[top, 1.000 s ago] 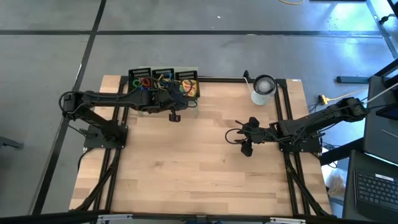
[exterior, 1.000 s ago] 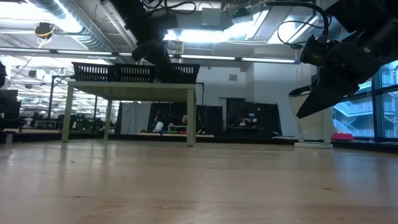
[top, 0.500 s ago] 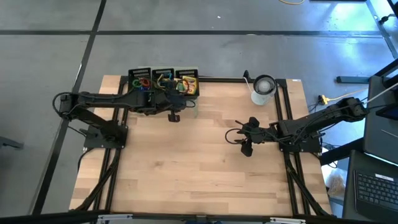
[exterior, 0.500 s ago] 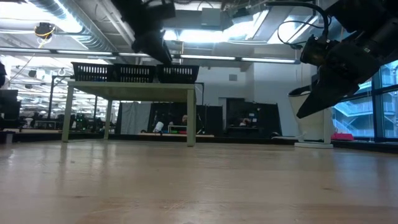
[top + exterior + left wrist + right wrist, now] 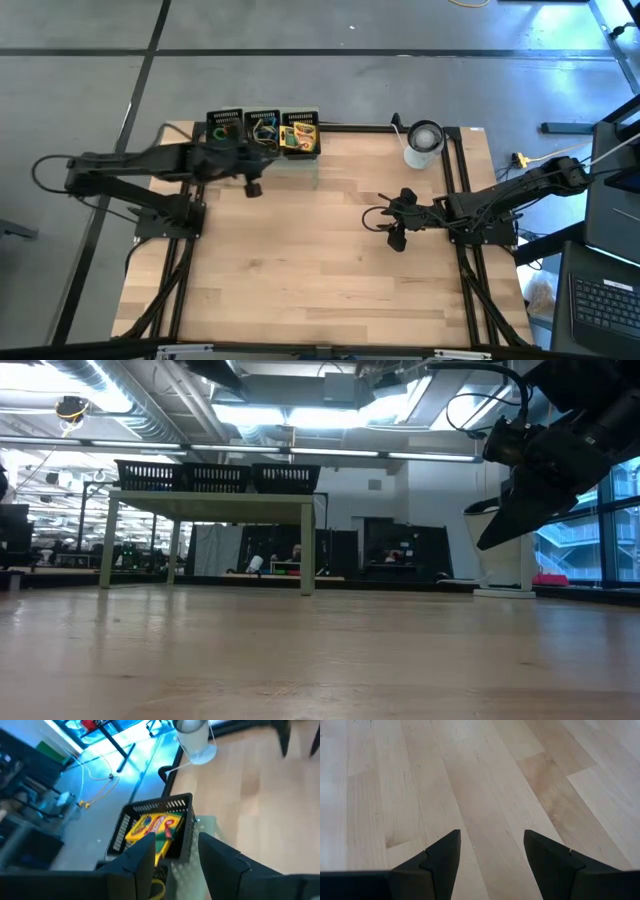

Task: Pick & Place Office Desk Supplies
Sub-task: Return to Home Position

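Left gripper (image 5: 253, 187) hangs over the table (image 5: 320, 280) with its jaws spread and nothing between them. Through that gap, in the left wrist view, comes a yellow-green crayon box (image 5: 152, 827), lying in a black bin (image 5: 186, 831) straight ahead of the fingertips (image 5: 142, 854), just beyond them and clear of them. From above, that box (image 5: 300, 136) sits in the rightmost of three black bins (image 5: 263, 116) lined up on the pale-green mesh stand (image 5: 300, 170) at the table's far edge. The stand is just ahead of the left jaws and a little to one side. The other two bins hold small coloured pieces (image 5: 262, 128), too small to sort out. Farther off beyond the left jaws, past the crayon bin, stands the white open-topped container, upright near the table's far corner. Over to the right gripper (image 5: 396, 238): poised above bare wood, well apart from the stand, jaws spread wide, empty, only table planks showing between its fingers (image 5: 442, 857). At table level the three bins (image 5: 215, 477) ride the stand's top, and the right gripper (image 5: 515, 510) points down, off the table surface.
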